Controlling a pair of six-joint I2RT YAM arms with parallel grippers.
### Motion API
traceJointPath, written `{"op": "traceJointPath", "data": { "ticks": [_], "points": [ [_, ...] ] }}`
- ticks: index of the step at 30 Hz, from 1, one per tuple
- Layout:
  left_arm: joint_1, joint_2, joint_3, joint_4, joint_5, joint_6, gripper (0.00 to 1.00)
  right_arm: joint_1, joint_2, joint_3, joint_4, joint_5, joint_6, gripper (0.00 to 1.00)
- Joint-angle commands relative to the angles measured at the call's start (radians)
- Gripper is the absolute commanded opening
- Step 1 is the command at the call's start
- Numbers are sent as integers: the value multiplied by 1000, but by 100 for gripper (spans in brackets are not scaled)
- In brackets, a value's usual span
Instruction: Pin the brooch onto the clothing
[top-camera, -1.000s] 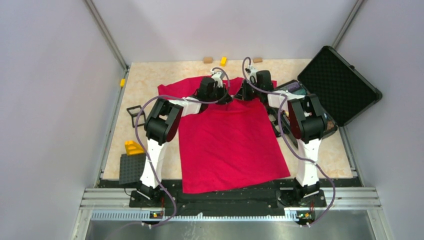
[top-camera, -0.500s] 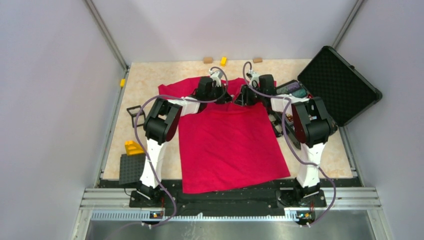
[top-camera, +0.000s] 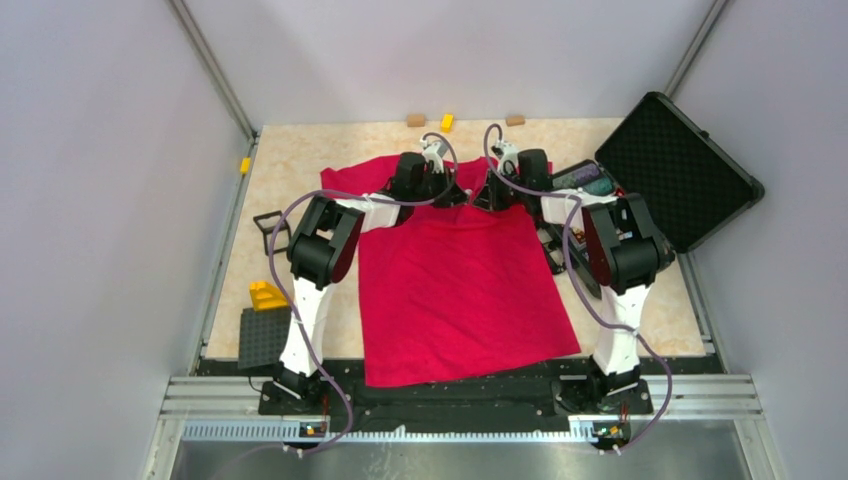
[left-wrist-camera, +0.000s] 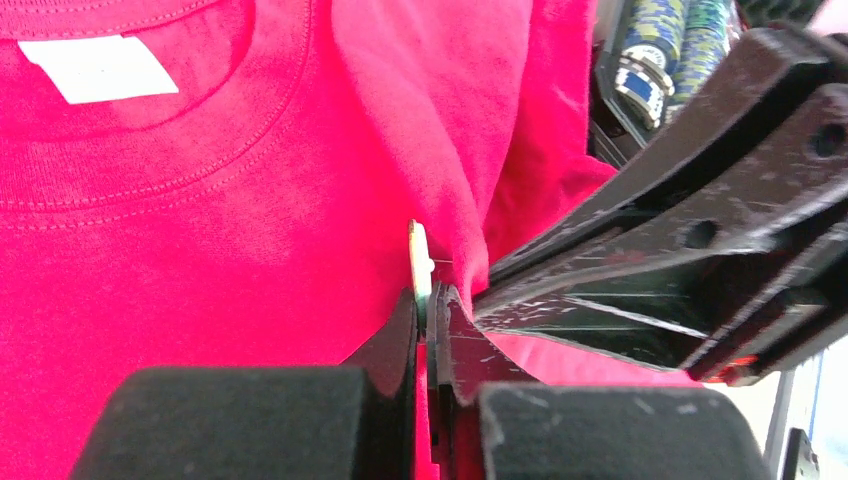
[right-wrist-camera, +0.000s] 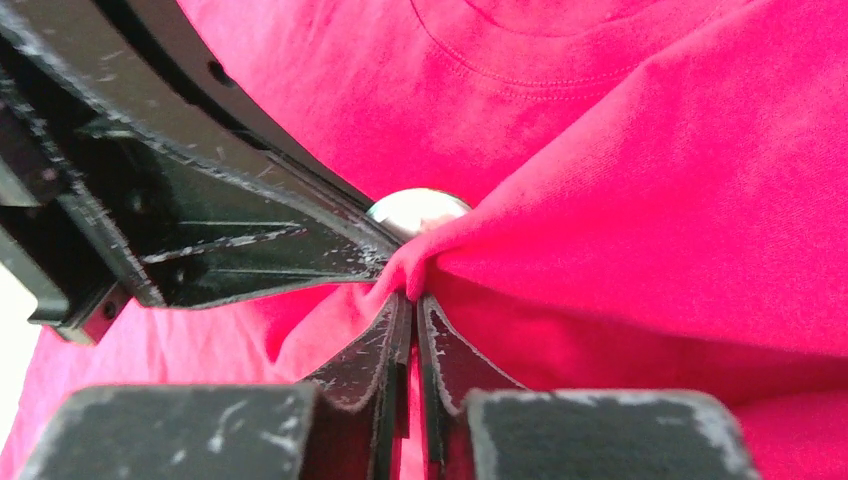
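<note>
So the reason both claws are jammed nose to nose: the right gripper (right-wrist-camera: 412, 303) has its jaws nearly together on a little ridge of the red T-shirt (top-camera: 460, 290), pulling it up off the table so there's a raised fold to push a pin through. A flat shirt would give nothing to stab into. The left gripper (left-wrist-camera: 430, 303) is clamped tight on the brooch (left-wrist-camera: 420, 262), holding it edge-on at the fingertips, right against that fold.

The brooch sits on the chest just below the collar and to one side of the white neck label (left-wrist-camera: 98, 68). From the right wrist view you only get its shiny back peeking over the fabric. I can't tell whether the pin has gone through the cloth (too small and hidden by the fold).

Pose-wise, the 2 arms reach forward from their bases with elbows raised and forearms angled inward, wrists meeting over the upper chest of the shirt. The fingers point at each other almost head-on. The open black case (top-camera: 680, 170) is off to the right, right beside the shirt and partly under the right arm.
</note>
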Motion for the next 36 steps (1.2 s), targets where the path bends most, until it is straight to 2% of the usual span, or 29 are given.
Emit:
{"op": "traceJointPath", "data": {
  "ticks": [1,17,36],
  "points": [
    [0,-63,-2,102,93,23,0,-6,25,47,33,-31,-10,0],
    [0,-84,-44,172,321,118,0,-10,71,108,-53,-116,-24,0],
    [-14,-103,-41,162,459,161,0,-19,176,265,-285,-197,-57,0]
  ]
}}
